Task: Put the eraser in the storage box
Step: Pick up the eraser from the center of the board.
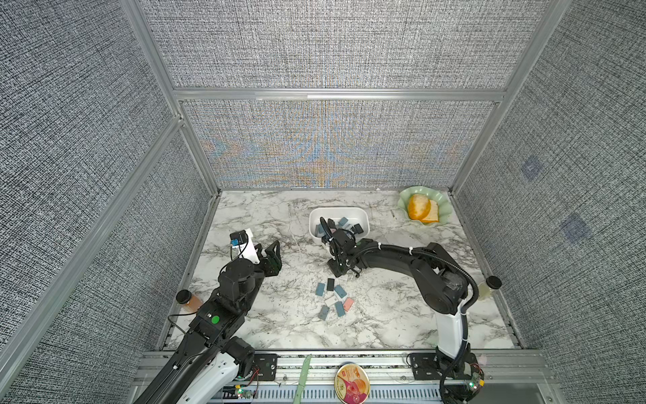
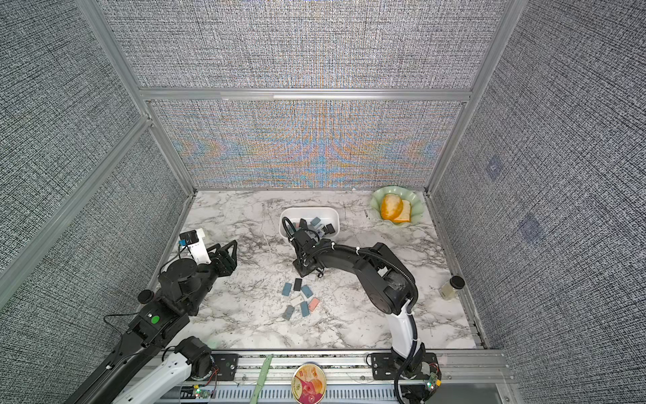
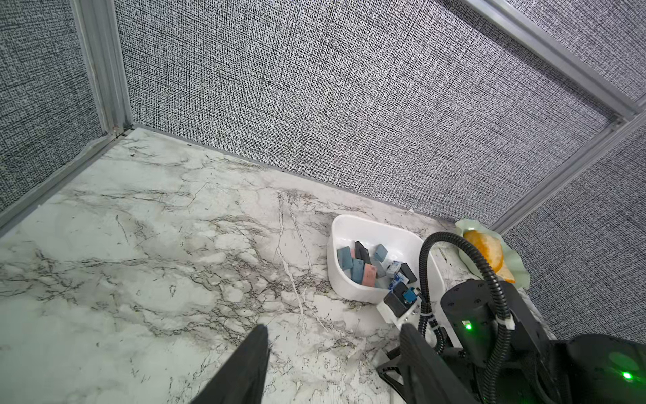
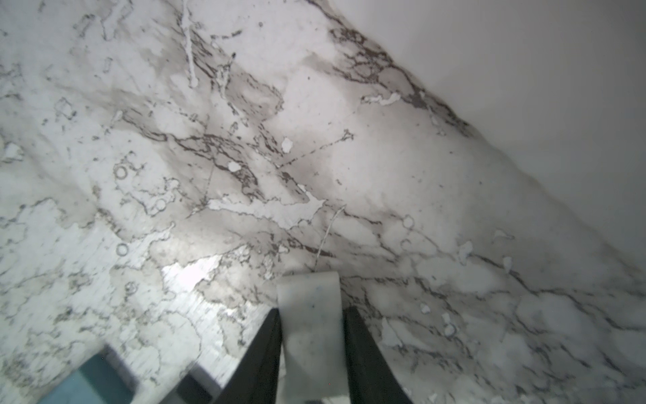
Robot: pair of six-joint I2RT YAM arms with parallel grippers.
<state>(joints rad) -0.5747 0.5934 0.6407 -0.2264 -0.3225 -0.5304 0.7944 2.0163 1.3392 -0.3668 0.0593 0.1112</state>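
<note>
My right gripper [image 4: 311, 311] is shut on a white eraser [image 4: 309, 297], held just above the marble table. In both top views this gripper [image 1: 337, 273] [image 2: 301, 272] points down between the storage box and a cluster of loose erasers [image 1: 334, 297]. The white storage box [image 1: 337, 210] [image 2: 307, 210] [image 3: 370, 224] stands just behind it and holds several erasers [image 3: 363, 266]. Its wall [image 4: 524, 70] fills a corner of the right wrist view. My left gripper [image 1: 276, 252] [image 3: 334, 327] hovers open and empty at the left of the table.
A pale green dish [image 1: 424, 206] with bread sits in the back right corner. Small capped bottles stand at the left edge [image 1: 188, 300] and the right edge [image 1: 489, 286]. A round tin [image 1: 352, 383] lies on the front rail. A teal eraser [image 4: 94, 381] lies near the right gripper.
</note>
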